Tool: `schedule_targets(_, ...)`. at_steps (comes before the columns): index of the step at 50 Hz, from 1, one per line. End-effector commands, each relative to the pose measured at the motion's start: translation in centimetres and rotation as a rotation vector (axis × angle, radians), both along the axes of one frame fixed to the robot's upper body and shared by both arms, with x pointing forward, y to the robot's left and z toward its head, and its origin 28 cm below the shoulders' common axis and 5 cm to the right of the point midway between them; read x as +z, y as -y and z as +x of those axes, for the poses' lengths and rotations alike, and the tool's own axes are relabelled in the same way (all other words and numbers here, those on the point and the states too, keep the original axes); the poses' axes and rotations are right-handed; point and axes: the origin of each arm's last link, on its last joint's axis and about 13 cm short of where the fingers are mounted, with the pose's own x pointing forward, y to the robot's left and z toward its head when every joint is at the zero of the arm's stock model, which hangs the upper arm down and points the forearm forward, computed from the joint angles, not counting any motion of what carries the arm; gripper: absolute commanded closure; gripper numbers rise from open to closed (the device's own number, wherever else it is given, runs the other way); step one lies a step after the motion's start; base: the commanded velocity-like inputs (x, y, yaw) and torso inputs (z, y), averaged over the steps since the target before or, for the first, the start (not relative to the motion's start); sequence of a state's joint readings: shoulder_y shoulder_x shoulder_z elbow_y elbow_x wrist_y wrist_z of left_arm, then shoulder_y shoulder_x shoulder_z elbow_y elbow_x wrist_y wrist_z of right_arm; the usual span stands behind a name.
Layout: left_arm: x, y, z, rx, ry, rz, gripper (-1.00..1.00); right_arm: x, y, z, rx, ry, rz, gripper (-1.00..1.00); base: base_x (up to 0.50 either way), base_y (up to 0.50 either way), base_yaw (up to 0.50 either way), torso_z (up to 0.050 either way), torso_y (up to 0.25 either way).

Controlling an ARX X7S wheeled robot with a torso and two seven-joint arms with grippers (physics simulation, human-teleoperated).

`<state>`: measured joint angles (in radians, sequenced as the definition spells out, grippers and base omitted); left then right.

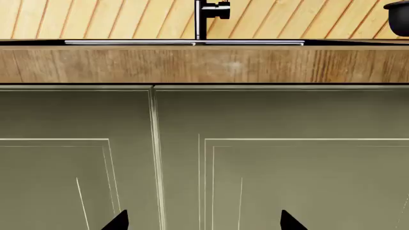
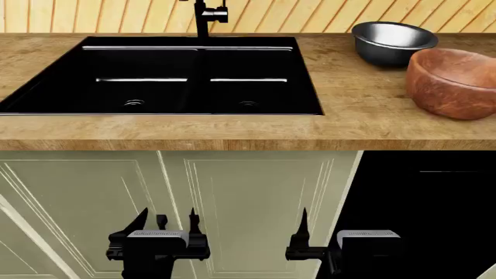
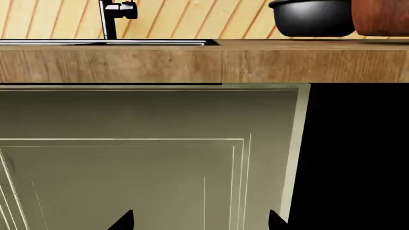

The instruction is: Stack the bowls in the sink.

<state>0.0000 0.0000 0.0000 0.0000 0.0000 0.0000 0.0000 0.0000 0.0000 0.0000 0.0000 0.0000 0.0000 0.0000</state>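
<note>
Nearest the robot, the left gripper [image 2: 166, 224] and right gripper [image 2: 329, 232] hang low before the pale green cabinet doors [image 2: 232, 203]; each has its fingers spread apart and holds nothing. A dark opening [image 2: 426, 209] lies right of the doors. Above runs a wooden countertop [image 2: 232, 131] backed by a slatted wood wall [image 2: 310, 14]. The black double-basin sink [image 2: 162, 75] sits left of centre, empty, with its faucet [image 2: 205, 14] at the rear. The reddish-brown wooden bowl [image 2: 453, 81] stands upright on the counter right of the sink; the steel bowl [image 2: 393, 42] stands just behind it
</note>
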Motion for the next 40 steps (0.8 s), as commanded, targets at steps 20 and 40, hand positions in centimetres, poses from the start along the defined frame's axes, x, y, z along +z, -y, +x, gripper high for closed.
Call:
schedule_targets(20,2.8,0.0,-0.7,-0.028,0.086,-0.001,-1.0,1.7,0.2,-1.3,0.137,0.023,0.045,-1.0,0.0,0.0,0.0,0.0,0.0)
schedule_targets(40,14.8,-0.8,0.9,-0.179,0.314,0.141,-1.0,12.9,2.9,1.2,0.268,0.131,0.062,-1.0,0.0,0.0,0.0,0.0,0.0)
